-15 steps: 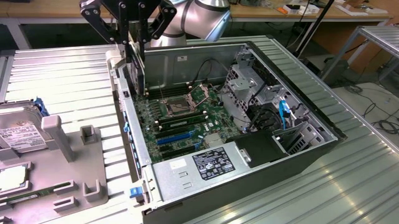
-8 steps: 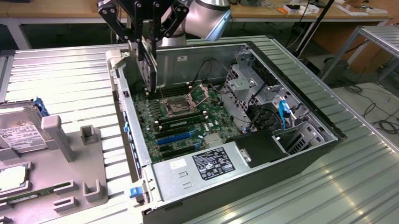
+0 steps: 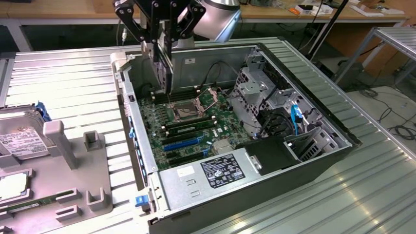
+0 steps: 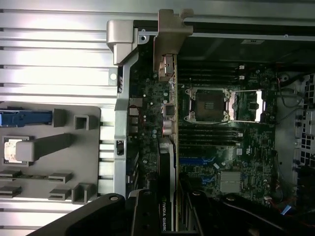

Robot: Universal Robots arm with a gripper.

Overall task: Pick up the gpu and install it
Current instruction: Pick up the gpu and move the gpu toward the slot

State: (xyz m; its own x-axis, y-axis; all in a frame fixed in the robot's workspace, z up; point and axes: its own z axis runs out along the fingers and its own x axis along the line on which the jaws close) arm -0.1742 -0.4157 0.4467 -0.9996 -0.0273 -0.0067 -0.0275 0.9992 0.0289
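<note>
Gripper (image 3: 161, 46) clamped on the gpu (image 3: 163, 73): you see its two black fingers closed against the card's flat sides. They hold it on edge, so that it hangs straight down from the jaws into the open computer case (image 3: 338, 141). Beneath the gripper lies the motherboard (image 3: 151, 119). The card's lower edge hangs in the air, well above the CPU socket (image 3: 185, 111) and the board. From the wrist you look along the card's thin edge to its silver end bracket (image 4: 170, 34), seen against the case's rim. Blue expansion slots (image 3: 182, 143) lie apart from the card, nearer the power supply (image 3: 208, 170). Well to the gripper's side, outside the case, lie a grey tray (image 3: 78, 161) and a hard drive (image 3: 16, 144).
</note>
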